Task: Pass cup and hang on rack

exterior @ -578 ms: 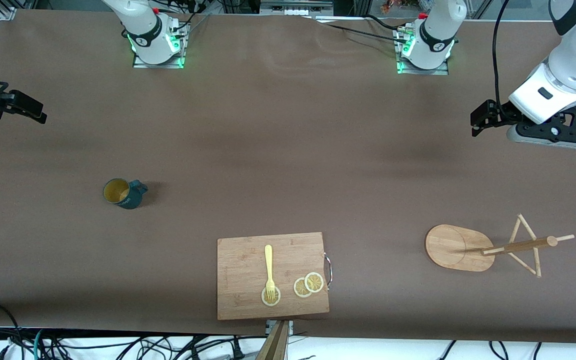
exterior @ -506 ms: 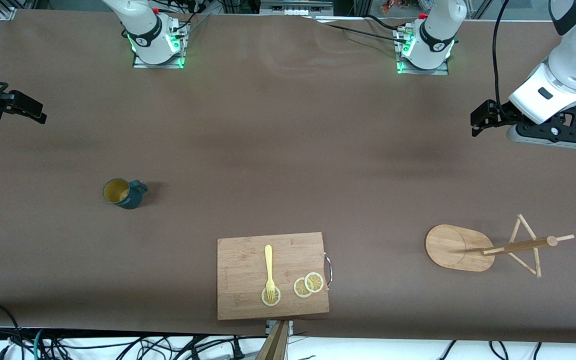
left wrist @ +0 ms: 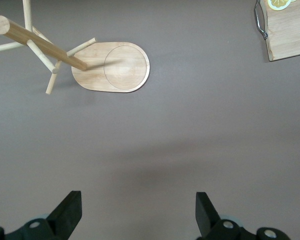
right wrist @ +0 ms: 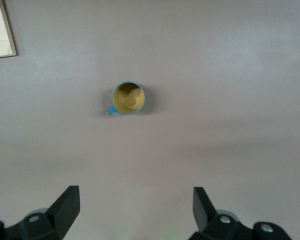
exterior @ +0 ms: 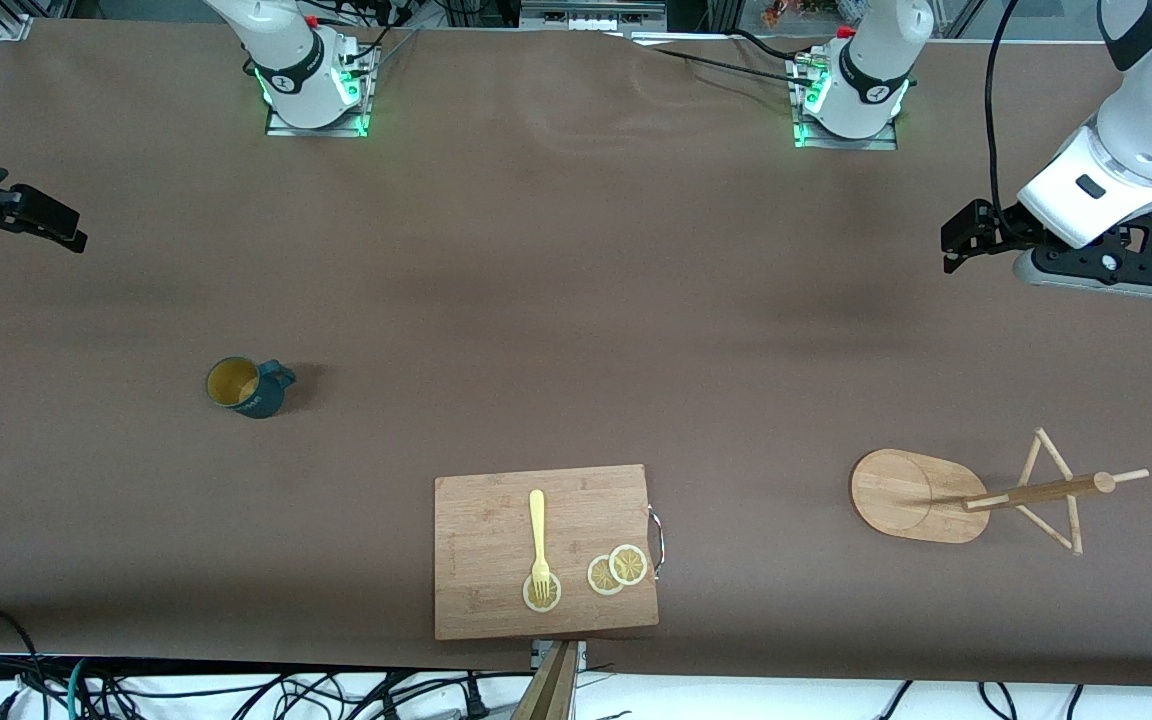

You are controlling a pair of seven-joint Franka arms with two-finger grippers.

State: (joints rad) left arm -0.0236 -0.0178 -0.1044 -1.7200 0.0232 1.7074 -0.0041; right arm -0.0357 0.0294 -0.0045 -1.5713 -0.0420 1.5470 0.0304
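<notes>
Cup (exterior: 245, 388) upright, untouched, well apart from rack (exterior: 976, 495), toward right arm's end. Right gripper (right wrist: 132, 212) wide, empty, high over it. Left gripper (left wrist: 139, 215) wide, waits near rack. Likely rigid, light, glazed-slick: pinch the rim wall, leave handle free for peg.

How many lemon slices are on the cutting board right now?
3, all on the cutting board: one lemon slice under the fork tines, two overlapping beside its metal handle.

Two white Franka arms with black joint bands, green-lit bases and trailing black cables; the left gripper (exterior: 966, 240) and right gripper (exterior: 36, 215) are black.
</notes>
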